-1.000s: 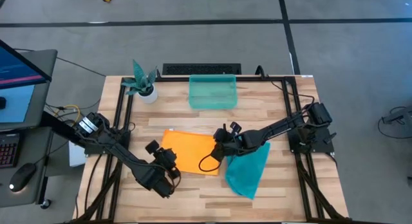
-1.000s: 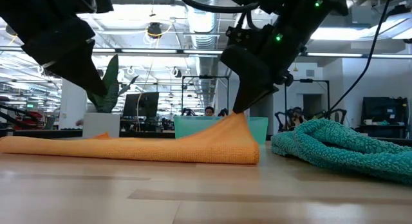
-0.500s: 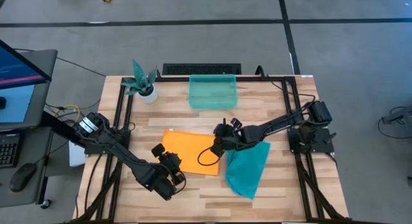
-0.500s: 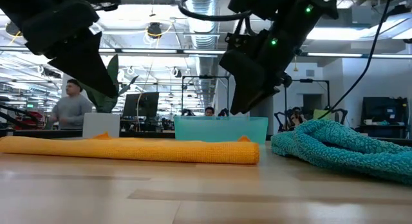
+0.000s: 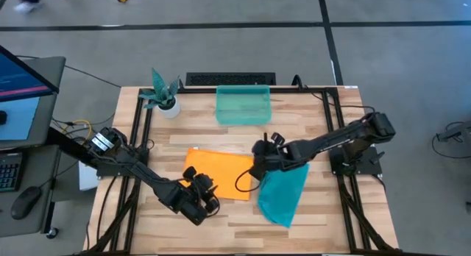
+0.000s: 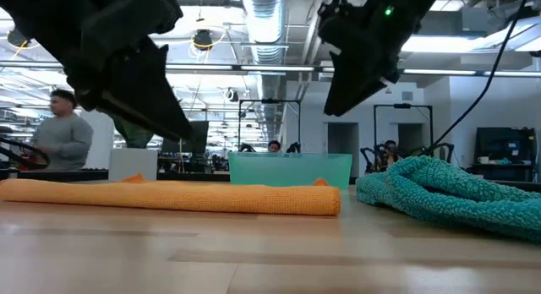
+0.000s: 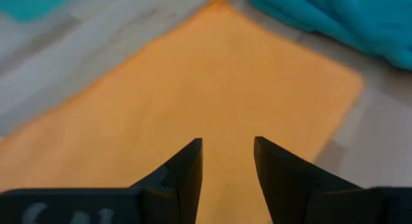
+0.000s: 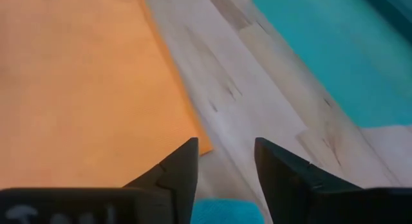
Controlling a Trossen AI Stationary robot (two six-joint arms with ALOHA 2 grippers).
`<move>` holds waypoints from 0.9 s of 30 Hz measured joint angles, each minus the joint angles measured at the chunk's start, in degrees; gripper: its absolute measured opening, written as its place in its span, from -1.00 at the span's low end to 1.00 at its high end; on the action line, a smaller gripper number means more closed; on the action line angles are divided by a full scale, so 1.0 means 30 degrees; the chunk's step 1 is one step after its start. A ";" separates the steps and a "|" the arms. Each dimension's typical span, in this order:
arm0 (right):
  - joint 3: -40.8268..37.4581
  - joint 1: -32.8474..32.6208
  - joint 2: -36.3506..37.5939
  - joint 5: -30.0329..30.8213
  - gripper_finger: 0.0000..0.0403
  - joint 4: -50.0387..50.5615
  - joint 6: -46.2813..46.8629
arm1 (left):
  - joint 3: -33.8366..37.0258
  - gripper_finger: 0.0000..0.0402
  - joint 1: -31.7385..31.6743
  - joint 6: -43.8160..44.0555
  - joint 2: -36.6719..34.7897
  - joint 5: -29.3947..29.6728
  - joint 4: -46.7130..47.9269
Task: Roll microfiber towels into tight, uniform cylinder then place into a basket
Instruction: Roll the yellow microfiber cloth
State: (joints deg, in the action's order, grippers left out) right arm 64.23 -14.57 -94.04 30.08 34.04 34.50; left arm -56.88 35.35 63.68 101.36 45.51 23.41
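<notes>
The microfiber towels lie on the wooden surface (image 5: 316,212), both still unrolled. Going from the left of the high view: a potted plant (image 5: 163,94) stands at the upper left corner of the surface. Below it, at lower left of centre, the left gripper (image 5: 209,196) hangs over the near edge of the orange towel (image 5: 213,170); its wrist view shows the two dark fingers (image 7: 187,167) apart with only orange cloth beneath them, nothing between. The orange towel spreads across the middle as a flat, slightly skewed rectangle. At the top centre sits the basket (image 5: 243,105), with nothing in it, well apart from both towels. Right of centre the right gripper (image 5: 258,154) is raised above the orange towel's right edge, its jaws apart and holding nothing. Just beside that edge, at lower right of centre, lies the teal towel (image 5: 283,191), rumpled.
</notes>
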 joint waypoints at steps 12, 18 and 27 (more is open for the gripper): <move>0.0000 -0.0209 0.0036 0.0427 -0.25 -0.0066 0.0000 | 0.1024 -0.34 -0.0753 0.1169 0.0000 -0.4461 -0.0742; 0.0000 -0.0286 0.0036 0.0423 -0.24 -0.0057 0.0284 | 0.1847 -0.34 -0.1245 0.1962 0.0000 -0.5656 -0.0669; 0.0000 -0.1187 0.0036 0.0422 -0.28 -0.0066 0.1147 | 0.1994 -0.34 -0.1857 0.0174 -0.0081 -0.6602 0.0838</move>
State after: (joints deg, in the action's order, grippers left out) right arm 64.23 -18.13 -93.93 31.35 33.85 37.94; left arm -50.90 29.78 64.20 101.12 25.70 25.92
